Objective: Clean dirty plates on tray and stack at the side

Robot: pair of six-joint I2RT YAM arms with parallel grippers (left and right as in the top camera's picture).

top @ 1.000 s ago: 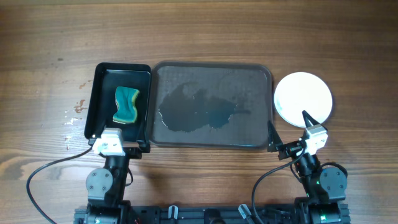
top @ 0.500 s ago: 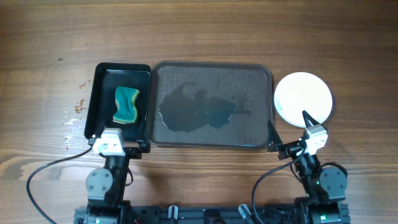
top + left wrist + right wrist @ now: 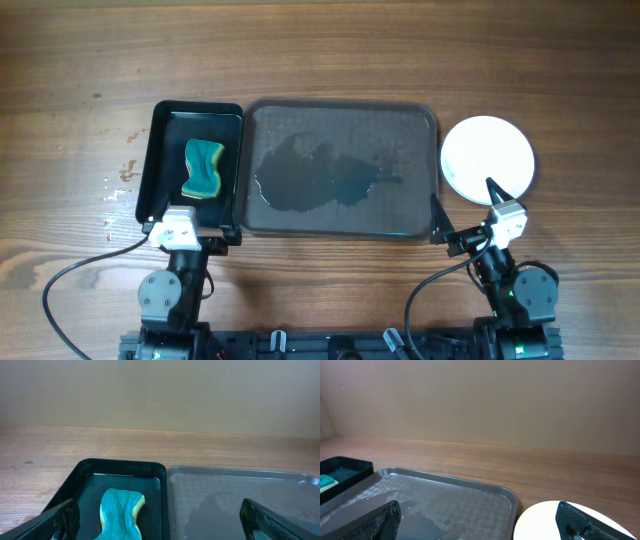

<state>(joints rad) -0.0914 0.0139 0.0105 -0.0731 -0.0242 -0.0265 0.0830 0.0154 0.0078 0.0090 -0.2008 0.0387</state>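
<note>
The white plates (image 3: 488, 157) lie as one clean-looking stack on the table right of the dark grey tray (image 3: 420, 125); how many are in it I cannot tell. The tray holds no plate, only a wet patch (image 3: 315, 180). The stack also shows in the right wrist view (image 3: 545, 522), beside the tray (image 3: 470, 492). My left gripper (image 3: 188, 228) is open and empty at the near edge of the black tray (image 3: 165, 120). My right gripper (image 3: 465, 215) is open and empty, near the grey tray's near right corner.
A smaller glossy black tray (image 3: 120, 467) stands left of the grey tray (image 3: 240, 480) and holds a teal and yellow sponge (image 3: 203, 168), also seen in the left wrist view (image 3: 121, 512). Bare wood table (image 3: 320, 50) lies beyond. Cables run near the arm bases.
</note>
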